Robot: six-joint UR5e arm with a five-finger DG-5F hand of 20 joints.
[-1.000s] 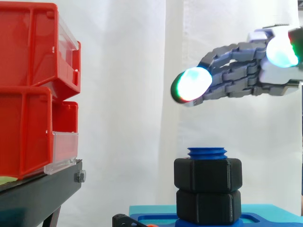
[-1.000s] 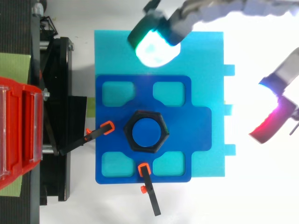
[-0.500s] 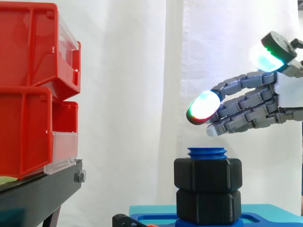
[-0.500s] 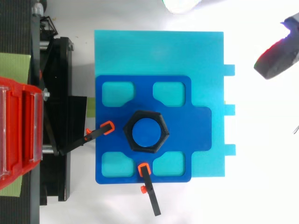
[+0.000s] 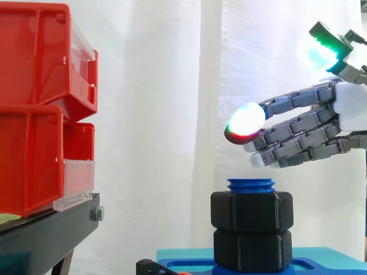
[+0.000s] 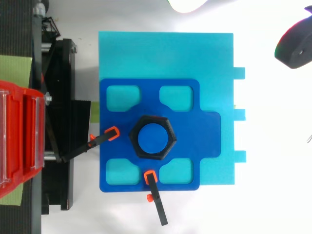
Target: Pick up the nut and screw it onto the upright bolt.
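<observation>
I see the black nut (image 5: 252,209) sitting on the upright blue bolt (image 5: 250,184), stacked on a second black nut (image 5: 252,250) above the blue plate (image 6: 204,131). My hand (image 5: 304,123) hangs above them, fingers loosely extended, holding nothing. Red bins (image 5: 34,103) stand beyond.

There are two black nuts, an upper nut (image 5: 252,211) and a lower nut (image 5: 252,250), on one blue bolt (image 5: 250,184). One dark blue plate (image 6: 207,136) with four rectangular cutouts lies on one light blue base (image 6: 165,53). There are two orange-tipped clamps, a left clamp (image 6: 103,137) and a lower clamp (image 6: 155,192). Two red bins are stacked, an upper bin (image 5: 40,51) on a lower bin (image 5: 26,160). There is one robot hand (image 5: 304,134).
</observation>
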